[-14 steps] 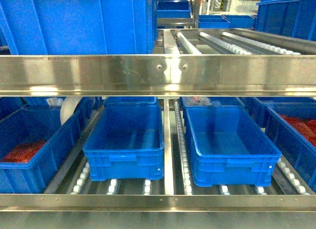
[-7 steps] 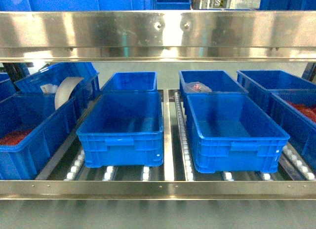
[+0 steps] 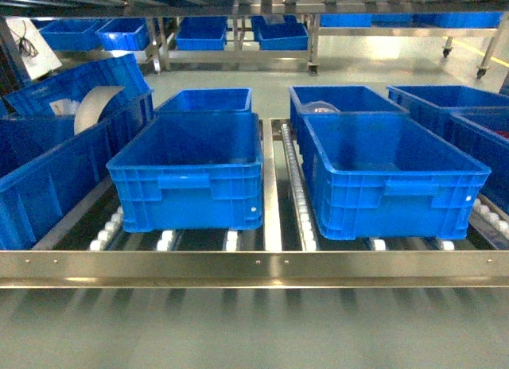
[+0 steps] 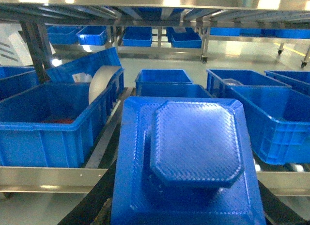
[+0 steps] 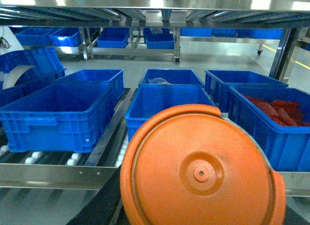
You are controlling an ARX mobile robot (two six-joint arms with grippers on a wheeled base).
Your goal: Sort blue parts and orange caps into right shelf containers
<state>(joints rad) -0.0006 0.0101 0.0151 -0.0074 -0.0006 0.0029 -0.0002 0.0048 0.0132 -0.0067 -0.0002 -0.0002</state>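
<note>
In the left wrist view a blue part (image 4: 193,152), a square slab with a raised octagonal top, fills the lower middle. My left gripper (image 4: 186,216) is shut on it, and only dark fingers (image 4: 94,203) show past its edges. In the right wrist view my right gripper (image 5: 201,217) is shut on a round orange cap (image 5: 201,171) with a small centre boss. Both are held in front of the steel shelf's front rail (image 3: 254,267). Two right shelf containers stand side by side on the rollers, one (image 3: 187,174) to the left of the other (image 3: 394,174). Neither gripper shows in the head view.
A crate holding red pieces (image 5: 276,108) stands at the far right. Another crate at the left (image 4: 53,123) has red at its bottom. Behind it, a tilted crate holds a white roll (image 3: 91,106). More blue crates sit behind the front ones and on racks beyond.
The head view has shifted. The upper steel rail has slid up and out of the picture, and the crates on the roller shelf now show from lower and nearer.
</note>
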